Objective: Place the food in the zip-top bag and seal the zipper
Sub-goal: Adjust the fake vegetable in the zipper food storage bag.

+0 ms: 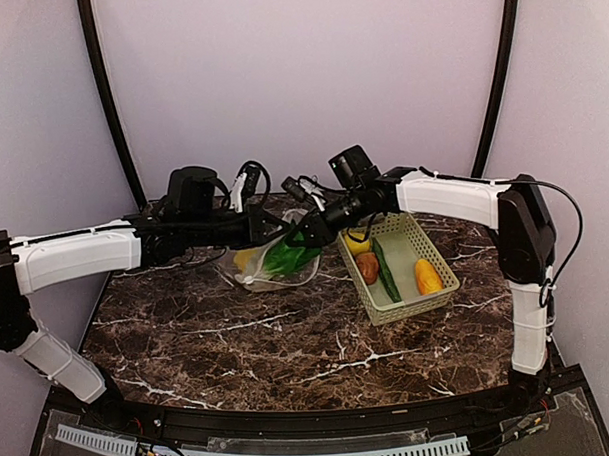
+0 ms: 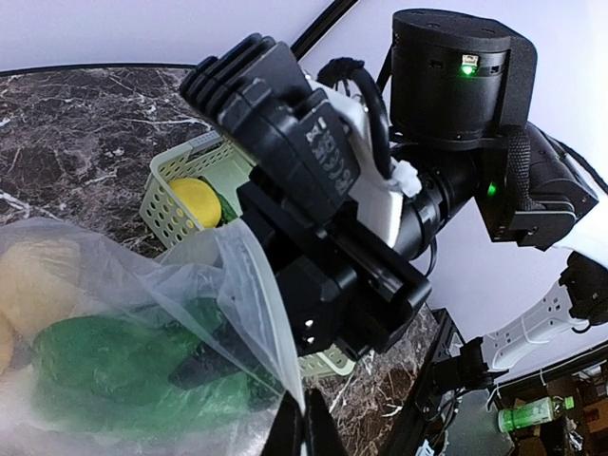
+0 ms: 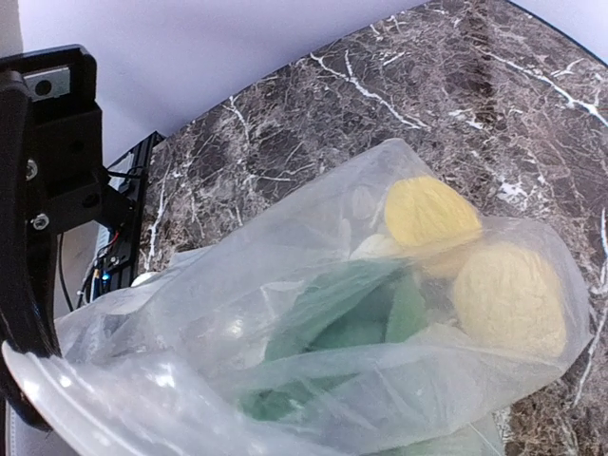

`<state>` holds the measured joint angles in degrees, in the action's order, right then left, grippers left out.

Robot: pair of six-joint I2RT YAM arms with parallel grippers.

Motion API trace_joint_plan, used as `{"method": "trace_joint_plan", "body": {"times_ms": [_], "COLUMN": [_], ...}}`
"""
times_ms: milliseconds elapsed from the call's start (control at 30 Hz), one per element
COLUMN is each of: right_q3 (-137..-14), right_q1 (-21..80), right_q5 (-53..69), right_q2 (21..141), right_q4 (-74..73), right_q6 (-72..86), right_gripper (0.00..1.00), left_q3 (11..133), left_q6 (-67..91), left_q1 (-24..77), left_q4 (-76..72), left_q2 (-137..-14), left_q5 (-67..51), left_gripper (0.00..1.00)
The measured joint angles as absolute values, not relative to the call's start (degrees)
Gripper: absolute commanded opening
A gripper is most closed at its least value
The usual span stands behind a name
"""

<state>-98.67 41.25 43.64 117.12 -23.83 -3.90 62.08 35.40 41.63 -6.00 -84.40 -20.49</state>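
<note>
The clear zip-top bag [image 1: 271, 271] lies at mid table with its mouth held up. It holds the green cabbage [image 1: 286, 257] and a yellow piece [image 1: 246, 258]. My left gripper [image 1: 267, 227] is shut on the bag's mouth edge; the left wrist view shows its fingertips [image 2: 306, 427] pinching the whitish zipper strip [image 2: 271, 313]. My right gripper [image 1: 310, 231] reaches into the bag's mouth, with a dark finger [image 2: 209, 366] showing through the plastic on the cabbage [image 2: 104, 361]. In the right wrist view the bag [image 3: 285, 285] hides the fingers; the cabbage [image 3: 351, 304], a yellow piece [image 3: 429, 211] and a pale piece [image 3: 510, 296] lie inside.
A light green slotted basket [image 1: 412, 306] stands right of the bag. It holds a yellow piece [image 1: 357, 243], a brown piece [image 1: 367, 268], a long green piece [image 1: 386, 270] and an orange-yellow piece [image 1: 427, 276]. The two wrists are close together over the bag.
</note>
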Motion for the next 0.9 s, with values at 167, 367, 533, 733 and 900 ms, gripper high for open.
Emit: {"method": "trace_joint_plan", "body": {"times_ms": [167, 367, 533, 733, 900], "right_q3": [-100.27, -105.3, -106.65, -101.82, -92.53], "right_q1": [40.97, 40.84, 40.47, 39.16, 38.06], "right_q5": [38.63, 36.23, 37.58, 34.87, 35.16], "right_q2": [117.14, 116.92, 112.77, 101.69, 97.84], "right_q4": [-23.86, -26.76, -32.12, -34.68, -36.07], "right_q6": [-0.86, -0.67, -4.14, -5.72, -5.69], "right_gripper": [0.34, 0.56, 0.65, 0.67, 0.63], "left_q3": [62.02, 61.6, 60.12, 55.02, 52.75], "left_q6": [33.58, 32.95, 33.93, 38.79, 41.89], "left_q1": [41.63, 41.63, 41.3, 40.12, 39.92], "left_q4": [-3.9, -1.78, -1.32, -3.42, -6.11], "left_q2": [-83.29, -79.55, -75.75, -70.85, -69.52], "left_q5": [-19.03, -14.24, -7.51, -1.39, 1.32], "left_gripper": [0.01, 0.01, 0.01, 0.01, 0.01]}}
